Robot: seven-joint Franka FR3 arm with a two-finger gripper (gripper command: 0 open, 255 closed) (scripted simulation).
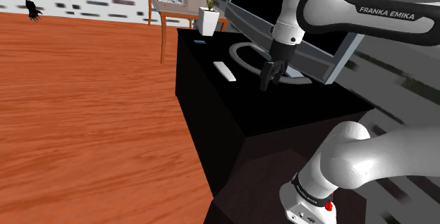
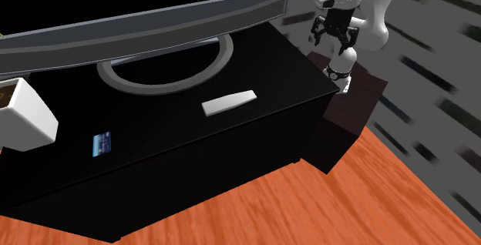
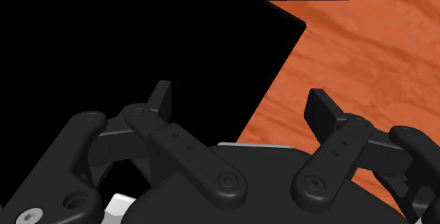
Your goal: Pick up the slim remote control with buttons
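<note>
End effector [image 1: 270, 82] hangs released above the black cabinet [image 1: 282, 110], seemingly well apart from the white remote [image 1: 225, 70].

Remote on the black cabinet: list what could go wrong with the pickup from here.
1. The remote lies flat and thin on the cabinet, so the open gripper may scrape the top or slip off it.
2. The gripper hangs beside the TV's ring stand; swinging across toward the remote could clip it.
3. A nudge instead of a clean grasp might slide the remote toward the cabinet's edge.
</note>
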